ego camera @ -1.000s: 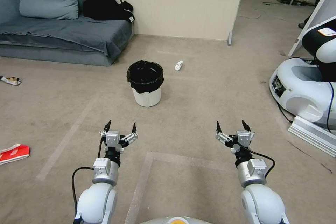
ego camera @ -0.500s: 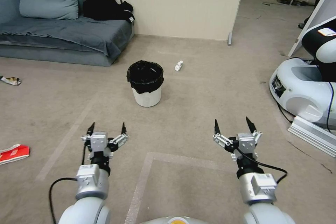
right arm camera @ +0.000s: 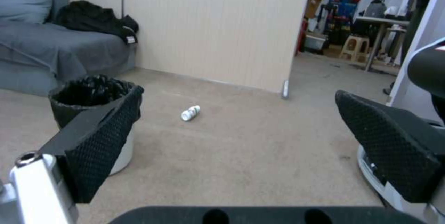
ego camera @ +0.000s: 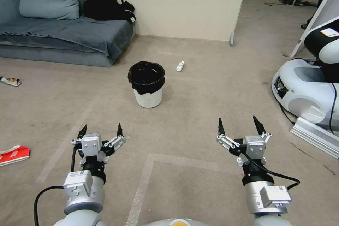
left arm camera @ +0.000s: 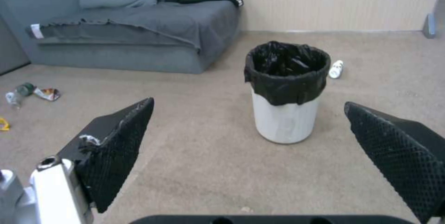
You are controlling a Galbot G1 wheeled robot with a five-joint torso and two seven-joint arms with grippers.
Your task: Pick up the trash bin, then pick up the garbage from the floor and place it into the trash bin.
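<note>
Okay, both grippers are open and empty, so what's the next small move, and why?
Probably reach the left gripper forward toward the round white plastic trash bin with the black bag liner. It stands upright on the carpet ahead, nearer that arm, and neither the left nor the right gripper touches it.

Small bottle [right arm camera: 190,112] beyond wide-spread gripper [right arm camera: 241,147]

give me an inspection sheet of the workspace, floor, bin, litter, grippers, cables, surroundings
Surface: beige carpet with pale tape lines.
Bin: trash bin upright on the carpet, black liner over its rim, not held.
Litter: white bottle lying beyond the bin; red carton and foil wrapper at far left.
Clutter: black clothing on the sofa.
Grippers: left gripper and right gripper open, empty, held above the carpet short of the bin.
Cables: black cable along the right wrist.
Surroundings: grey sofa, partition wall, another robot at right.
</note>
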